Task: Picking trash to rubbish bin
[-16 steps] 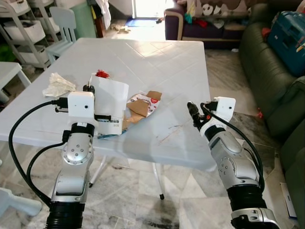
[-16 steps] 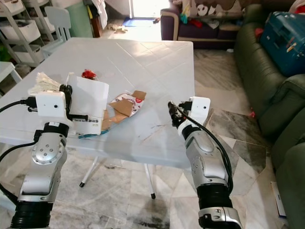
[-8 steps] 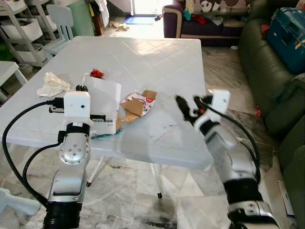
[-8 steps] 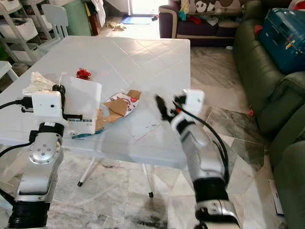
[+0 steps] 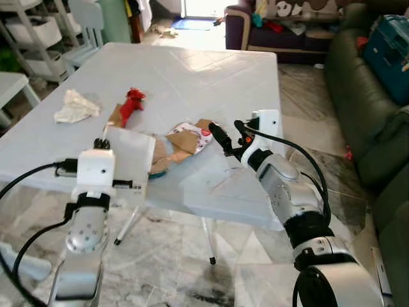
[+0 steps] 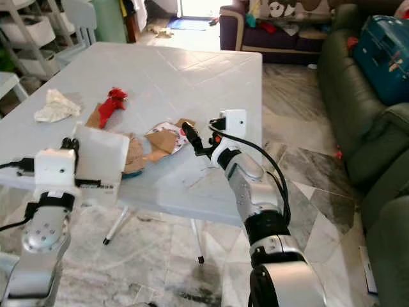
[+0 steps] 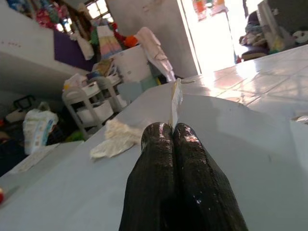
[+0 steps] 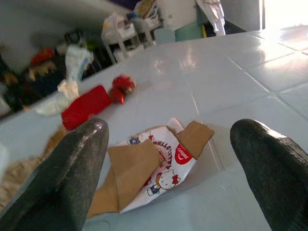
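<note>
My left gripper (image 5: 102,142) is shut on a white sheet of card (image 5: 131,165), held upright at the table's front edge; its thin edge sticks up between the fingers (image 7: 174,103). My right gripper (image 5: 225,132) is open low over the table. Just beyond its fingertips lies a torn brown-and-white printed packet (image 8: 154,168). Beside the packet lies crumpled brown paper (image 5: 156,155). Farther back are a red wrapper (image 5: 132,102) and a crumpled white tissue (image 5: 75,107).
The white table (image 5: 211,70) stands on a marble floor. A green sofa (image 5: 377,128) with a blue case (image 5: 393,51) is on the right. At the back stands a dark sofa (image 5: 281,32). White shelves (image 5: 38,32) and a small table (image 5: 9,83) are at left.
My right gripper has swung left from just inside the table's right edge to the printed packet. My left gripper has drawn the white sheet back to the front edge, uncovering the red wrapper.
</note>
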You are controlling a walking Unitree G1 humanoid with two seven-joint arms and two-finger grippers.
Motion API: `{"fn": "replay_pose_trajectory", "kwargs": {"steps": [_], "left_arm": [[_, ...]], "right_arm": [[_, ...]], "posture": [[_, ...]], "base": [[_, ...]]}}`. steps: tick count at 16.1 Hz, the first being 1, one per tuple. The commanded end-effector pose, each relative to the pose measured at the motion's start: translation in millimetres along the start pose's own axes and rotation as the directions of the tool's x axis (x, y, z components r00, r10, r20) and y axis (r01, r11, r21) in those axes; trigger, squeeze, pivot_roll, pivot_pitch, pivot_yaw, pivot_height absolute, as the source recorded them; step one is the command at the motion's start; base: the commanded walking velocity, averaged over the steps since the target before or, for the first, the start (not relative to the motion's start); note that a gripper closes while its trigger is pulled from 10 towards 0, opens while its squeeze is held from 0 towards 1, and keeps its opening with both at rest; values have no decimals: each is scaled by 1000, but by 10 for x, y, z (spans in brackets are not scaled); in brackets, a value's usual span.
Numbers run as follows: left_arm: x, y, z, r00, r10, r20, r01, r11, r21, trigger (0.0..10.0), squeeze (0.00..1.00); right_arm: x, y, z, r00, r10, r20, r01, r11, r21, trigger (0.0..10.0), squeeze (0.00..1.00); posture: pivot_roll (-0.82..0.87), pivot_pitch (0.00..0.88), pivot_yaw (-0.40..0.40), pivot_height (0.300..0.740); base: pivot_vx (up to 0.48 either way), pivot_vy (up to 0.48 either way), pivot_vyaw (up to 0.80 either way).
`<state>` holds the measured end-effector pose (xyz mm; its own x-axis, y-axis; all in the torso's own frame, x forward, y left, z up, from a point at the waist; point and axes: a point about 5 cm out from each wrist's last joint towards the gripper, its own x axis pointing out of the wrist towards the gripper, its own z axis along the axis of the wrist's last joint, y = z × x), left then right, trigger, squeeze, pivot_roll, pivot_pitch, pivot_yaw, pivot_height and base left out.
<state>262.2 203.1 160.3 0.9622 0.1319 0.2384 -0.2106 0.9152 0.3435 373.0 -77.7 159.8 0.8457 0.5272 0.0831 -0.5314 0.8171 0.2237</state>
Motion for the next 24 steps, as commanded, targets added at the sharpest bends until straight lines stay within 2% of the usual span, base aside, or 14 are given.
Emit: {"fn": "replay_pose_trajectory", "kwargs": {"steps": [1, 3, 8, 11, 12, 13, 14, 15, 18, 21, 24], "left_arm": [[-61, 63, 22, 1000, 2, 2, -2, 1000, 25, 10000, 0], [-168, 114, 8, 1000, -4, -16, 4, 999, 47, 10000, 0], [-215, 92, 59, 999, -22, -24, 23, 999, 43, 10000, 0], [-211, 90, 74, 999, -29, -28, 30, 999, 36, 10000, 0], [-198, 61, 89, 999, -44, -24, 44, 999, 22, 10000, 0], [-188, 45, 97, 998, -51, -20, 51, 999, 18, 10000, 0], [-182, 28, 104, 998, -59, -19, 59, 998, 14, 10000, 0], [-180, 25, 106, 998, -60, -18, 60, 998, 14, 10000, 0], [-181, 21, 115, 998, -65, -20, 65, 998, 9, 10000, 0], [-190, 11, 118, 997, -70, -23, 70, 998, 4, 10000, 0], [-188, 14, 127, 997, -70, -22, 70, 998, 5, 10000, 0]], "right_arm": [[47, 25, -2, 1000, 13, -13, -14, 996, -88, 10000, 1000], [101, 60, -55, 999, 21, -42, -27, 989, -146, 10000, 1000], [246, 142, -17, 999, -21, -46, 14, 991, -136, 10000, 1000], [294, 134, 40, 994, -104, -21, 100, 985, -140, 10000, 992], [289, 98, 23, 987, -154, -36, 147, 978, -151, 10000, 749], [281, 73, 9, 982, -181, -45, 172, 974, -148, 10000, 361], [274, 56, -14, 978, -200, -60, 190, 972, -138, 10000, 149], [273, 60, -29, 977, -201, -69, 190, 973, -131, 10000, 0], [304, 151, -94, 979, -184, -89, 185, 983, 8, 10000, 0], [339, 293, -173, 983, -141, -113, 153, 983, 100, 10000, 0], [357, 389, -221, 986, -115, -125, 130, 983, 126, 10000, 0]], "posture": [[209, 108, -40, 740], [236, 121, -40, 740], [254, 137, -34, 740], [254, 139, -29, 740], [252, 137, -26, 740], [251, 136, -26, 740], [250, 136, -25, 740], [251, 136, -25, 740], [258, 138, -27, 740], [267, 139, -26, 740], [273, 143, -30, 740]], "base": [[0, 0, 0], [0, 0, 0], [0, 0, 0], [0, 0, 0], [0, 0, 0], [0, 0, 0], [0, 0, 0], [0, 0, 0], [0, 0, 0], [0, 0, 0], [0, 0, 0]]}}
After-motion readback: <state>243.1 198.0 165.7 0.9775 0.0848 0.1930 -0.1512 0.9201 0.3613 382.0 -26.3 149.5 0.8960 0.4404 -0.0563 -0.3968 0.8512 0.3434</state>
